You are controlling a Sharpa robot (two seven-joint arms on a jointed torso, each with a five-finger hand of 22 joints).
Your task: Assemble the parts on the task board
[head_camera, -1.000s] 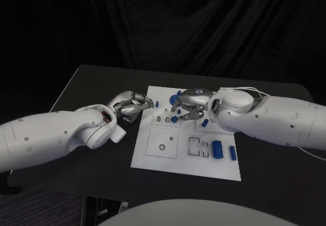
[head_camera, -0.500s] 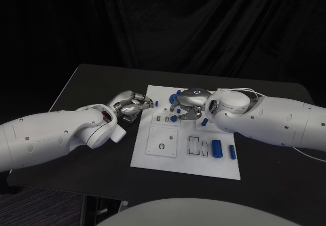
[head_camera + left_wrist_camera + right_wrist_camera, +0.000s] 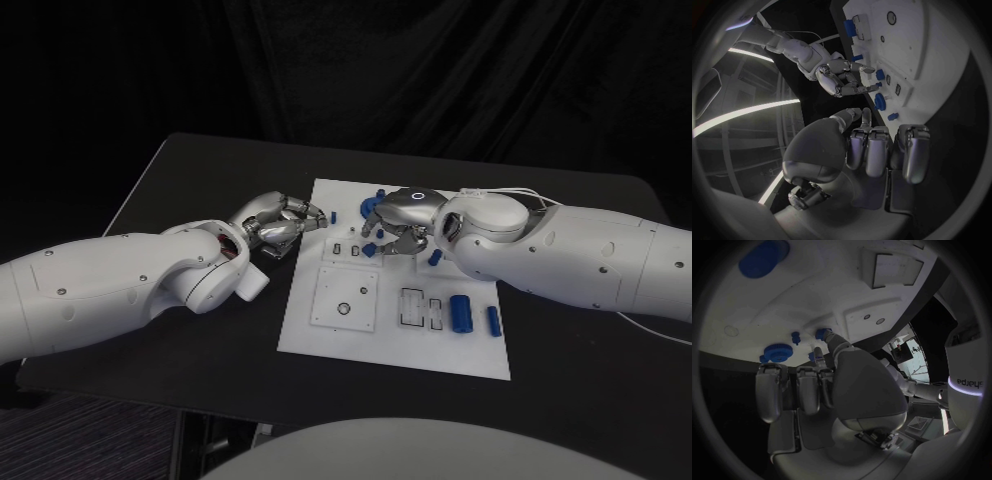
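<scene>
The white task board lies mid-table. My right hand hovers over its far middle and pinches a small blue part between thumb and a fingertip, clear of the board's surface; the left wrist view shows that part at the fingertips too. My left hand sits just off the board's left edge, fingers curled in on nothing. A blue gear-like disc and a small blue peg stand near the far edge.
On the board's right side lie a blue cylinder, a thin blue piece and another blue part. A square plate with a round hole and slotted recesses sit nearer me. Black table surrounds the board.
My right hand has edged slightly left and away over the board with the blue part still at its fingertips. The left hand has stayed put.
</scene>
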